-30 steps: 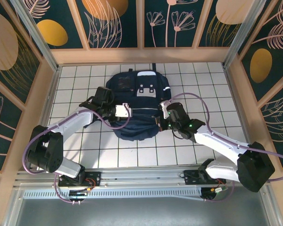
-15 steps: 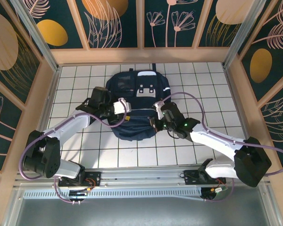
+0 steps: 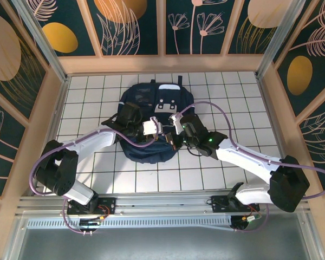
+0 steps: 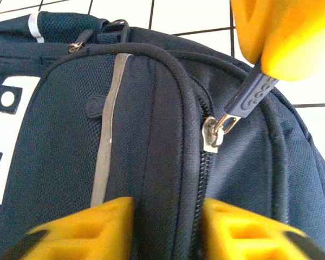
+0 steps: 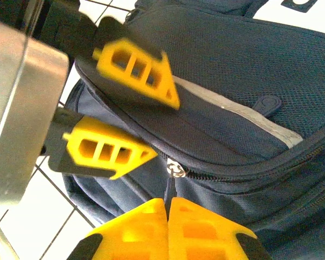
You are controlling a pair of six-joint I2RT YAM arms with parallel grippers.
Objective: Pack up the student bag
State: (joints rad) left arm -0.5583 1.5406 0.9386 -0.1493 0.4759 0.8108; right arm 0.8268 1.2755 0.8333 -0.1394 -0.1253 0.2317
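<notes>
Both arms have swung inward since a second ago. The left gripper (image 3: 153, 130) and right gripper (image 3: 172, 135) now meet over the near end of the student bag (image 3: 151, 100), which lies flat mid-table on white tiles (image 3: 222, 168) inside wooden walls (image 3: 162, 64). Left wrist: left fingers are closing around a fabric ridge beside the zip, and the zip pull (image 4: 251, 93) runs taut into the right fingers. Right wrist: those fingers press together on the pull. A steady draw along the track should serve, though the left fingers, close by, could block the slider (image 4: 212, 136).
</notes>
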